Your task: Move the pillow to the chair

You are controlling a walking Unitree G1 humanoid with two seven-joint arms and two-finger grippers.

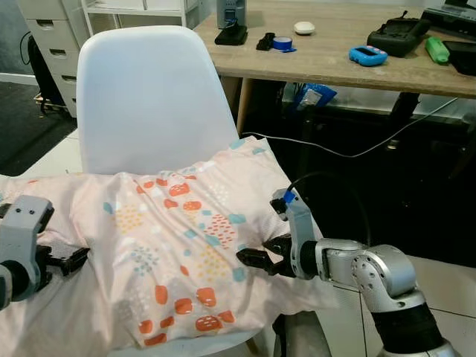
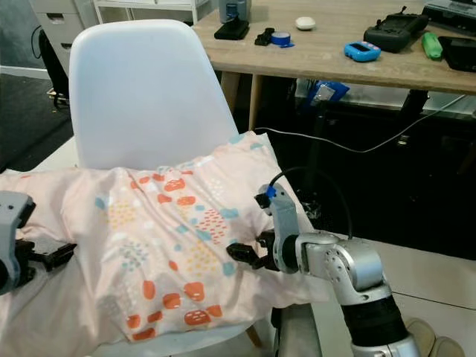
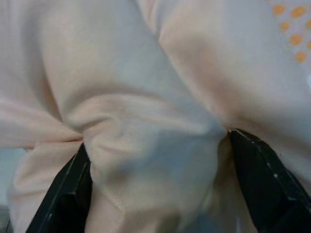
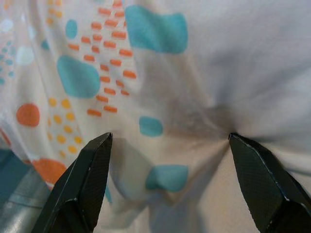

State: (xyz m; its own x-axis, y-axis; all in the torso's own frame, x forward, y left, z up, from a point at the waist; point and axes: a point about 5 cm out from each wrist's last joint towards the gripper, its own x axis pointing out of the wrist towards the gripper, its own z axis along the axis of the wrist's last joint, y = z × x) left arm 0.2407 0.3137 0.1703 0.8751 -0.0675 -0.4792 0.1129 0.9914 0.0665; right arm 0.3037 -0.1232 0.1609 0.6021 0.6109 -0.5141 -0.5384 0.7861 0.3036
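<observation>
Left gripper (image 3: 155, 160) bites a fold of pillow (image 1: 178, 245); right gripper (image 4: 167, 145), fingers wide, presses into the other side. Pillow lies draped over the chair (image 1: 149, 97) seat, spilling off its left edge. Soft and light, it'll sag, so pinch bunched fabric at both ends.

A pale pink patterned pillow (image 2: 160, 253) lies across a white chair (image 2: 141, 97). The right claw (image 2: 245, 255) touches its right side, the left claw (image 2: 56, 256) its left. A wooden worktop (image 2: 335, 56) stands behind.
</observation>
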